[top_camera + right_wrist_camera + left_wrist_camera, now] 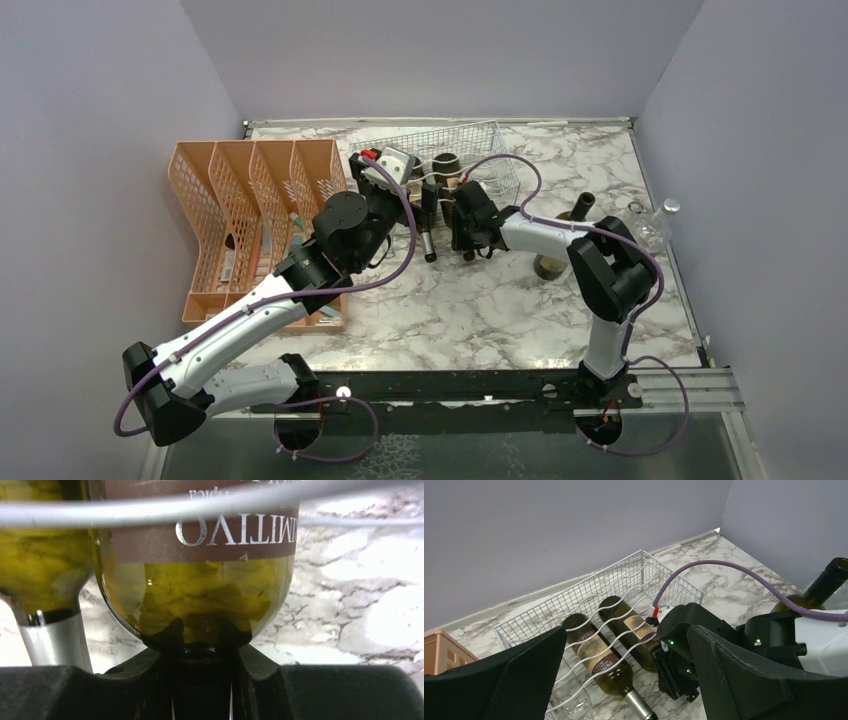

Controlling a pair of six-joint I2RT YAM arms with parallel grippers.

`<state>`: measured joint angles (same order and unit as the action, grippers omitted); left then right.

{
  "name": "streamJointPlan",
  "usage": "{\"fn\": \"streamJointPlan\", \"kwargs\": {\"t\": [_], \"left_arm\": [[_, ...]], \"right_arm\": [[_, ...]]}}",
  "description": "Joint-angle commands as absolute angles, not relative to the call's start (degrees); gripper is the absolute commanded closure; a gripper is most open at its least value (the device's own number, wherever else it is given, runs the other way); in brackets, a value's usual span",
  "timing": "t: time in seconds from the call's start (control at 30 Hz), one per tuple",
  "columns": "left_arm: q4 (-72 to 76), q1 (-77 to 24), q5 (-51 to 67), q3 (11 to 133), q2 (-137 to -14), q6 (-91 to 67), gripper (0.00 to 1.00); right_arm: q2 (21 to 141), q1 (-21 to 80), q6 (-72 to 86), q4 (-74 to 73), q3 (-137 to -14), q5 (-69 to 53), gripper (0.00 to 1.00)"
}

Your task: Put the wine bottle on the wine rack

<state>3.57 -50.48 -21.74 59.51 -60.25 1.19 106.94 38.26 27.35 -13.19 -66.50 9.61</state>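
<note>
The white wire wine rack point(480, 145) stands at the back middle and also shows in the left wrist view point(574, 595). Two green wine bottles lie in its wavy cradles, necks toward the arms. My right gripper point(463, 218) is shut on the neck of the right-hand bottle point(631, 625); in the right wrist view the gripper point(202, 690) clamps the neck under the bottle's shoulder point(200, 590). The left-hand bottle point(596, 655) has a silver capsule and lies free. My left gripper point(415, 195) hovers open and empty just before the rack, its jaws wide apart point(624, 690).
An orange mesh file organiser point(250, 205) stands at the left. A dark bottle point(565, 235) stands upright behind my right forearm, with a clear glass bottle point(655, 222) beyond it near the right wall. A clear glass bottle point(556, 702) lies at the rack's left end.
</note>
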Motion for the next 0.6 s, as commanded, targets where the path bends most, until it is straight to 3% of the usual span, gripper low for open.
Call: {"fn": "streamJointPlan", "kwargs": {"t": [0.0,0.2,0.43,0.57], "left_arm": [[2.7,-50.4,-21.1,61.1,-58.8,0.1,0.01],[2.0,-50.4,-20.5,61.2,-58.8,-0.1,0.01],[2.1,-50.4,-20.6,60.8,-58.6,-0.5,0.01],[1.9,-50.4,-20.2,61.0,-59.0,-0.4,0.01]], "right_arm": [[108.6,37.7,23.7,-9.5,-71.6,9.7,0.86],[111.1,36.8,22.6,-12.2,-74.9,9.1,0.7],[112.0,36.0,22.3,-14.3,-76.6,10.2,0.62],[112.2,35.8,21.8,-15.2,-77.2,10.5,0.48]]}}
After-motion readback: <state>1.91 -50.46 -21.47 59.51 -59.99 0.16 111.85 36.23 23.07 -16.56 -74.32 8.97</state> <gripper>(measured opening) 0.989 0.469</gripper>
